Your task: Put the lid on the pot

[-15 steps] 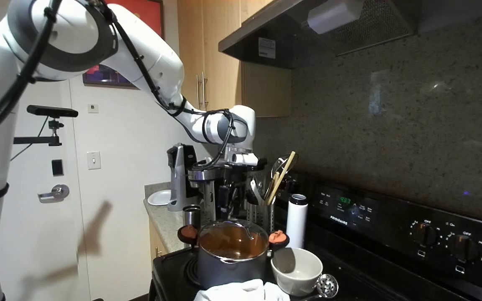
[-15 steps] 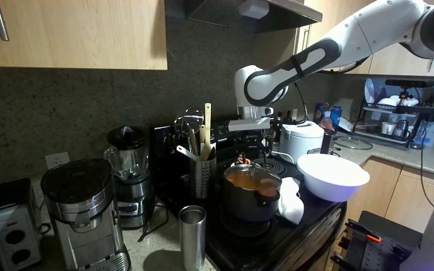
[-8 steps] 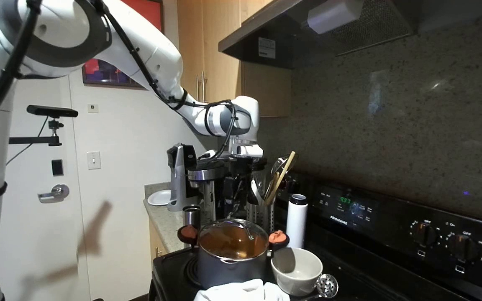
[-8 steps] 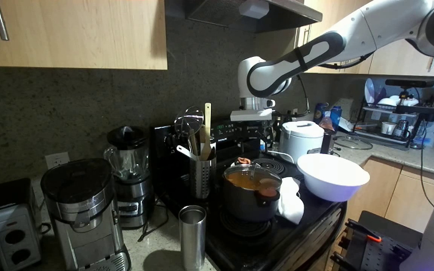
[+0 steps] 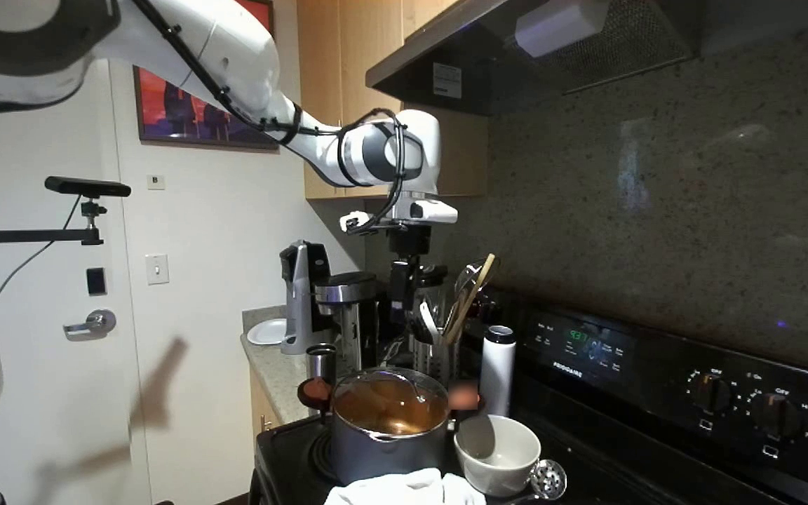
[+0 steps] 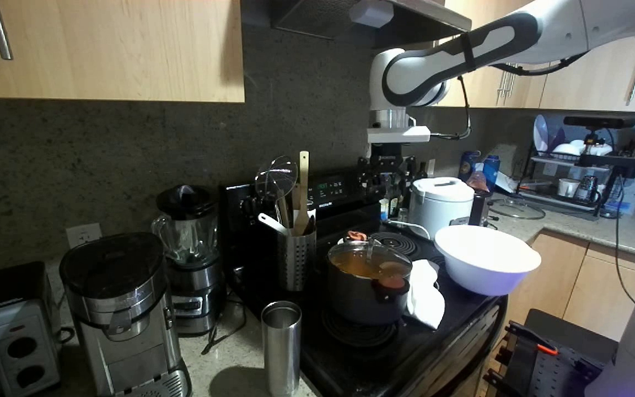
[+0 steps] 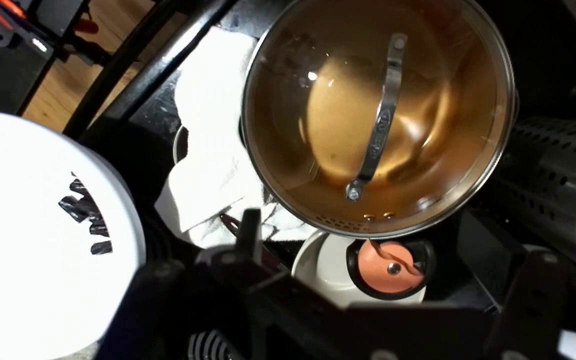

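The squat pot (image 5: 390, 452) with orange handle pads stands on the stove in both exterior views (image 6: 353, 300). Its outside is dark grey and its inside is orange-copper. The see-through lid (image 5: 391, 401) with a metal rim lies level on top of the pot, also in an exterior view (image 6: 370, 259). In the wrist view the lid (image 7: 381, 125) covers the pot's mouth and its metal strap handle shows. My gripper (image 6: 387, 184) is raised well above the stove, apart from lid and pot. In the wrist view its fingers (image 7: 368, 250) are wide apart with nothing between them.
A small white bowl (image 5: 497, 449) and a white towel (image 6: 425, 295) lie beside the pot. A utensil holder (image 6: 296, 262), a large white bowl (image 6: 487, 259) and a rice cooker (image 6: 441, 207) stand around. Another glass lid (image 6: 516, 208) lies on the back counter. A range hood (image 5: 537, 56) hangs overhead.
My gripper has risen higher above the pot. The lid and the pot have not moved.
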{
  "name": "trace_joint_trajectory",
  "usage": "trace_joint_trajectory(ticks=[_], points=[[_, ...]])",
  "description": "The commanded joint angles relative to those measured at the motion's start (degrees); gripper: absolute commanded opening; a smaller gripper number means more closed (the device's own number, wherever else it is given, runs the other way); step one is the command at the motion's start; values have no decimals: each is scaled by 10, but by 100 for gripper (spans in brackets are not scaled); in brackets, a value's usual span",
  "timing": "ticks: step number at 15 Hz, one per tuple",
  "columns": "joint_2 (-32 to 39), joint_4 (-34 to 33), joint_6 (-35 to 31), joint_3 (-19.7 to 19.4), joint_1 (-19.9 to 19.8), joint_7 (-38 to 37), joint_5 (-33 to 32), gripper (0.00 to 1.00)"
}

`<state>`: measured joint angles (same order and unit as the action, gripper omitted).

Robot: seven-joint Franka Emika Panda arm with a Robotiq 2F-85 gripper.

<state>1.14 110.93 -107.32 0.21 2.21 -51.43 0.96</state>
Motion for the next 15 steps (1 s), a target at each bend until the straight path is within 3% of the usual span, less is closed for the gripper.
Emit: trace_joint_trajectory(ticks=[1,9,15], points=[[-35,8,60,-5,-14,123,33,100],[-65,15,119,-13,-30,294,21,100],[-52,4,115,-12,-31,301,20,100]])
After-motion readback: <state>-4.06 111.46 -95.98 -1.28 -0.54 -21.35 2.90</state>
